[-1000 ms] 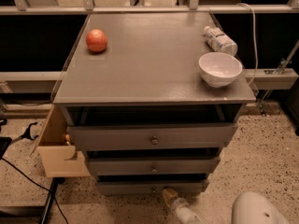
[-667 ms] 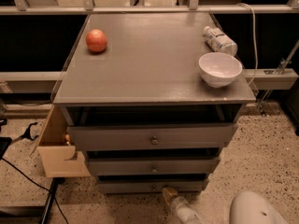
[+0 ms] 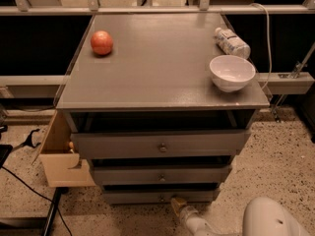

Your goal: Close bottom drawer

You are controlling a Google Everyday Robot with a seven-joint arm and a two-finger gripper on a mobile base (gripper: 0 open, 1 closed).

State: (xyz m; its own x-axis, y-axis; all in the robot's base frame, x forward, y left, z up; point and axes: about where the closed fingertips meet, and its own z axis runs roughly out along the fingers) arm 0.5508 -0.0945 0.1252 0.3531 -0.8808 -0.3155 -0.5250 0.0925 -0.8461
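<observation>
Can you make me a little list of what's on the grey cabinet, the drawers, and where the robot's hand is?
on top: red fruit, white bowl, bottle lying down
drawers: three, stacked
bottom drawer: dark gap above its front
gripper: down low, right at the bottom drawer's front
left side: wooden box

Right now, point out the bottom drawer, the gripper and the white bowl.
bottom drawer [image 3: 133, 197]: camera view, left half of its grey front.
gripper [image 3: 178, 203]: camera view, tan tip, low by that drawer's front.
white bowl [image 3: 232, 70]: camera view, inner wall.
</observation>
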